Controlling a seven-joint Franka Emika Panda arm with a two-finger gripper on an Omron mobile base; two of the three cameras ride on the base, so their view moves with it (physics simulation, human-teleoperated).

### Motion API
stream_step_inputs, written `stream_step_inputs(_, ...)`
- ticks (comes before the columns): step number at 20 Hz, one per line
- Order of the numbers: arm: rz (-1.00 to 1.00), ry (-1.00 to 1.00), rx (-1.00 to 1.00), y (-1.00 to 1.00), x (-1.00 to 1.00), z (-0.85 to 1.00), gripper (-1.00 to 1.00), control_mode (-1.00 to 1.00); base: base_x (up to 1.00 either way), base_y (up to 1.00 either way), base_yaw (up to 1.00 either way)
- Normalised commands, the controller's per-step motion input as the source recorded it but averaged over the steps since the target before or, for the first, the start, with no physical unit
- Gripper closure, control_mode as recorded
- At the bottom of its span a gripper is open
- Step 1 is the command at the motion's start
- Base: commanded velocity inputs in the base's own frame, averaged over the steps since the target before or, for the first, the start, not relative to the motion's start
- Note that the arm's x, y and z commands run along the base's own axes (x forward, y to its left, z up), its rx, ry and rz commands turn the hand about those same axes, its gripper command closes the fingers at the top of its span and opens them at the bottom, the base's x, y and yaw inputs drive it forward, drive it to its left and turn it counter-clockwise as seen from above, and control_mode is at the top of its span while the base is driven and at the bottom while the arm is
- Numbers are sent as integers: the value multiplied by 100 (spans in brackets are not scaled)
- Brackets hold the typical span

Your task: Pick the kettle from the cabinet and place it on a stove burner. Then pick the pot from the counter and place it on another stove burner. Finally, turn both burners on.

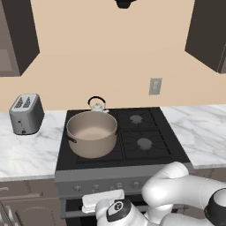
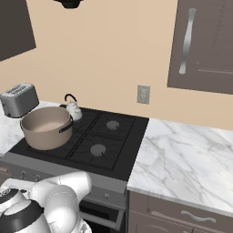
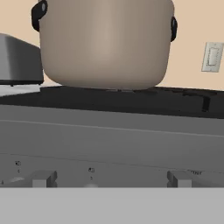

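**Pot and kettle are both sitting on the stove**

The big tan pot (image 1: 92,133) is sitting on the front left burner of the black stove (image 1: 152,154). The small silver kettle (image 1: 97,105) is standing just behind it, at 12 o'clock from the pot, on the back left burner. The two burners (image 1: 144,142) at 3 o'clock from the pot are sitting bare. The grey toaster (image 1: 26,113) is resting on the white counter (image 1: 26,152), at 9 o'clock from the pot. The robot arm is reaching low in front of the stove, near the knobs (image 3: 44,178). I cannot tell if the pincer is wide or narrow. The hand camera is looking up at the pot from close by.
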Motion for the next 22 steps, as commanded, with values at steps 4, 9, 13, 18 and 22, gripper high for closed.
stream_step_inputs(4,0,-5,0,0,0,-5,-100,-100,0,0,0)
stream_step_inputs(9,0,-8,4,0,2,-8,-100,-100,0,0,0)
stream_step_inputs(13,0,-9,10,0,2,-7,-100,-100,0,0,0)
stream_step_inputs(18,0,-8,10,0,2,-13,-100,-100,0,0,0)
stream_step_inputs(22,0,-1,9,-2,0,-3,-100,-100,0,0,0)
